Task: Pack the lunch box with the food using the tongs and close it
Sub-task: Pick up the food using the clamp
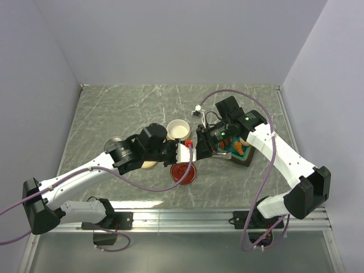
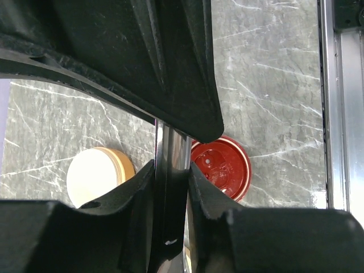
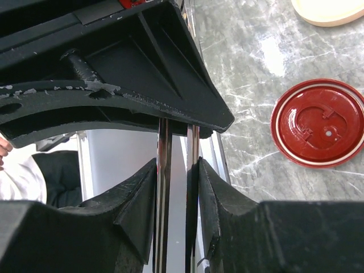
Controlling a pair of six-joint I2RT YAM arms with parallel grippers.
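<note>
At the left of the top view, my left arm crosses the worktop (image 1: 114,108) and covers part of a grey round thing (image 1: 112,142) and a tan lid (image 1: 149,165), so I cannot say what the grey one is. The left tool (image 1: 183,152) sits at mid-frame. In its wrist view the left tool (image 2: 170,187) is clamped on the tongs (image 2: 169,148), with a black finger (image 2: 136,193) pressed to each side of the shiny strip. There the two arms of the tongs read as almost one band. The upper end of the tongs runs under the black housing, and the lower end is cut off by the frame.

A cream cup (image 1: 178,129) stands just above the tools, and a red lid (image 1: 183,172) lies flat just below them.

The right tool (image 1: 202,142) faces the left one, nearly touching. From its wrist camera the right tool (image 3: 177,182) is clamped on the tongs (image 3: 192,153), both metal arms between its fingers and a narrow gap between the arms.

From above I can make out only the silver end of the tongs, just right of the right tool; the tools hide the rest.

Further right, the lunch box (image 1: 245,158) is half under the right arm, with orange food (image 1: 238,148) inside it.
</note>
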